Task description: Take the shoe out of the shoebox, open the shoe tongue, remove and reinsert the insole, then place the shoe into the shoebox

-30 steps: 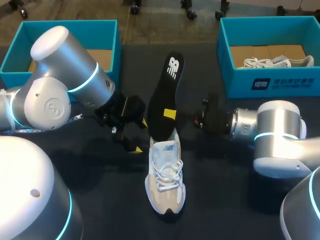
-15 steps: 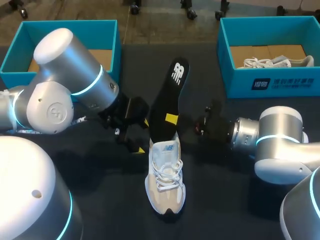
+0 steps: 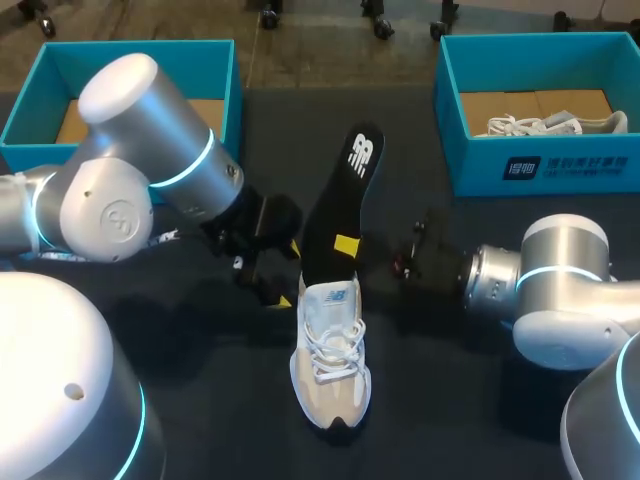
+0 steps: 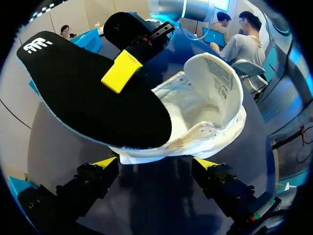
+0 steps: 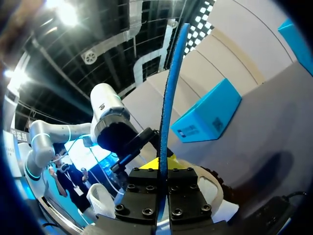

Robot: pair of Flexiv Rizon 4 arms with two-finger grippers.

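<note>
Two slips look likely to me from here. The shoe (image 3: 330, 350) sits loose on the desk (image 3: 200, 400), sole down, just ahead of the left hand (image 4: 155, 162). That hand's fingers stand wide apart and, as far as I can see, touch nothing. With nothing pinning the shoe, I'd guess any push or pull on the insole would drag or tip it.

The insole (image 3: 335, 210) is pinched flat nearer its front end between the fingers of the right hand (image 3: 346, 246). Its front end is held over the shoe's mouth just below that hand, and its logo end is well beyond the hand, up in the air. It looks thin and bendy. Driven in off-line, it may buckle or catch on the collar instead of sliding flat.

The shoe's long axis runs from the heel, beside the left hand, to the toe, which points back toward the robot, away from both hands. The insole's long axis follows nearly the same line, rising from just over the shoe's mouth and leaning slightly toward the right hand's side.
</note>
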